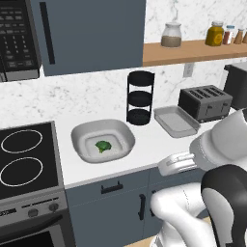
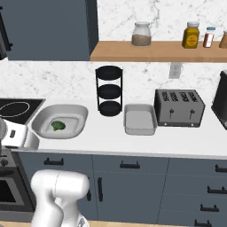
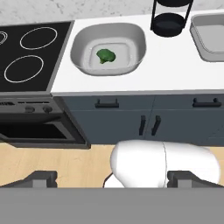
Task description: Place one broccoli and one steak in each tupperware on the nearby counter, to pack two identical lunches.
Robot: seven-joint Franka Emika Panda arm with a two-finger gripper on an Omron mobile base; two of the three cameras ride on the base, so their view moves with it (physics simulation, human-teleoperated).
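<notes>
Broccoli point(image 1: 102, 146) lies alone in the big tub point(image 1: 79, 136), a green floret near the middle of the floor; the hand view shows it about at the tub's centre point(image 3: 106, 56). The tub, a rounded light-grey tupperware, sits on the counter point(image 1: 144, 152) just beside the stove point(image 1: 26, 159), which is at its 9 o'clock in the left base view. At the tub's 2 o'clock stands the black rack point(image 1: 140, 98), near it but apart. Past the rack, at the tub's 3 o'clock, sits the tray point(image 1: 176, 120), the smaller rectangular tupperware, with nothing seen in it. The toaster point(image 1: 206, 102) is just beside the tray, at its 2 o'clock. In the right base view the order along the counter runs tub point(image 2: 40, 117), rack point(image 2: 109, 91), tray point(image 2: 139, 119), toaster point(image 2: 179, 107) from 9 toward 3 o'clock. Jars stand on the shelf point(image 1: 193, 50) above.

The gripper point(image 3: 112, 177) hangs well back from the counter, over the wood floor in front of the drawers point(image 3: 131, 116). Its two dark tips stand far apart at the bottom of the hand view, jaws spread wide with nothing between them. From there the tub is at 12 o'clock, the tray point(image 3: 210, 37) at 1 o'clock.
</notes>
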